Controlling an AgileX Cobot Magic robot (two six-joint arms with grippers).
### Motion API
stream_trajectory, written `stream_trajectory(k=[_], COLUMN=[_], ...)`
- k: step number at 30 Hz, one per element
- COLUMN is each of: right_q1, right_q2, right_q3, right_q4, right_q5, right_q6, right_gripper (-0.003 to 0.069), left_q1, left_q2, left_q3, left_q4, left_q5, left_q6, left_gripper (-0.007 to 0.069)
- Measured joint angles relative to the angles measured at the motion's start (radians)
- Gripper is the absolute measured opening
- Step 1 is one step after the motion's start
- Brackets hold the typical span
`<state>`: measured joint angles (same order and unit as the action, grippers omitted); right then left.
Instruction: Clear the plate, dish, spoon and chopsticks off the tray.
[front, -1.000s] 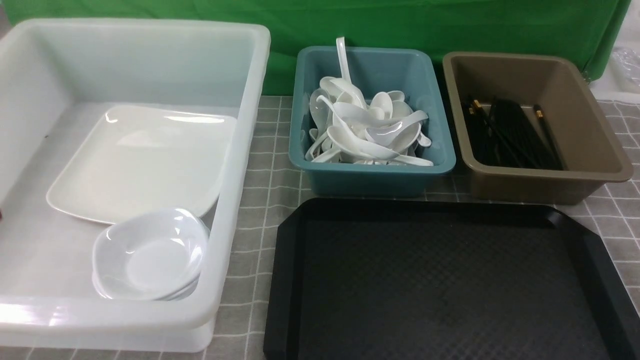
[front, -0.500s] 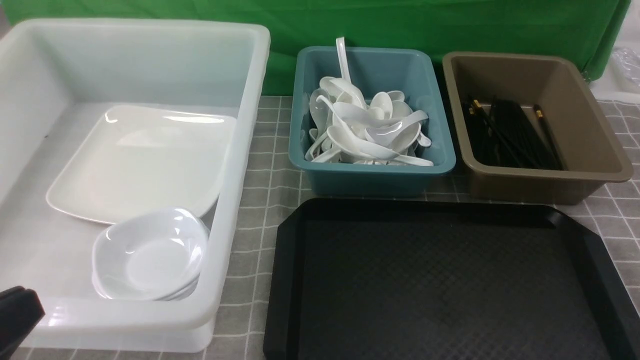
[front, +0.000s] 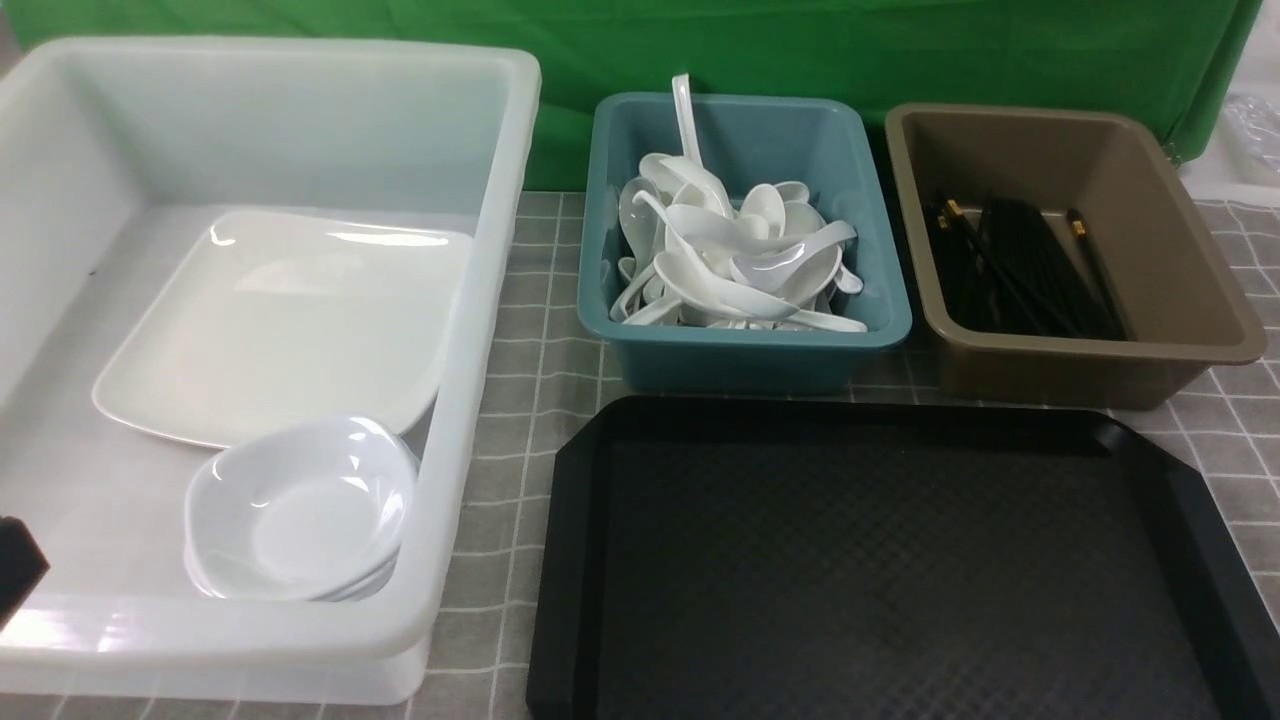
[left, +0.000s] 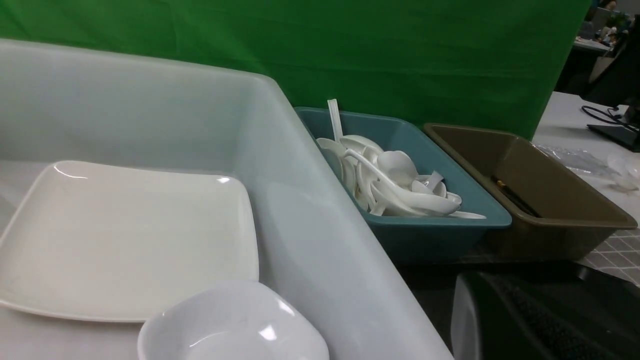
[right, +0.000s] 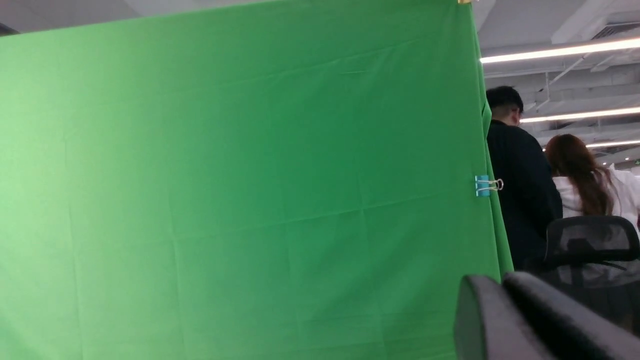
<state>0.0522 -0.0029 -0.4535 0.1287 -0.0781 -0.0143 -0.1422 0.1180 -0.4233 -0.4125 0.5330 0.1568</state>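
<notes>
Nothing remains on the black tray: plate in white tub, left gripper pinched shut and empty, right gripper's spread unreadable.

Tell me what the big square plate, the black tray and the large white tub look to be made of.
Plate: glossy white ceramic or melamine, judging by sharp highlights.
Tray: matte black plastic, with a fine embossed grid.
White tub: translucent, semi-gloss plastic; light passes through its walls.

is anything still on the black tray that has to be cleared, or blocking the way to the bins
Nothing visible: the tray is bare. The plate lies in the white tub, spoons in the teal bin, chopsticks in the brown bin.
</notes>
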Motion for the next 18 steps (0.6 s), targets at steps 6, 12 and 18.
stream_trajectory(k=[6,12,18], right_q1=[0.000,0.000,0.000], right_q2=[0.000,0.000,0.000], right_q3=[0.000,0.000,0.000], right_q4=[0.000,0.000,0.000], right_q5=[0.000,0.001,0.001], right_q6=[0.000,0.000,0.000], right_gripper=[0.0096,0.0110,0.0125], left_q1=[0.000,0.000,0.028], left_q2=[0.000,0.000,-0.003], left_q3=[0.000,0.001,0.074], left_q4=[0.000,0.042,0.176], left_q5=[0.000,-0.013,-0.084], left_q6=[0.000,0.008,0.049], left_gripper=[0.0011,0.0011,0.0011])
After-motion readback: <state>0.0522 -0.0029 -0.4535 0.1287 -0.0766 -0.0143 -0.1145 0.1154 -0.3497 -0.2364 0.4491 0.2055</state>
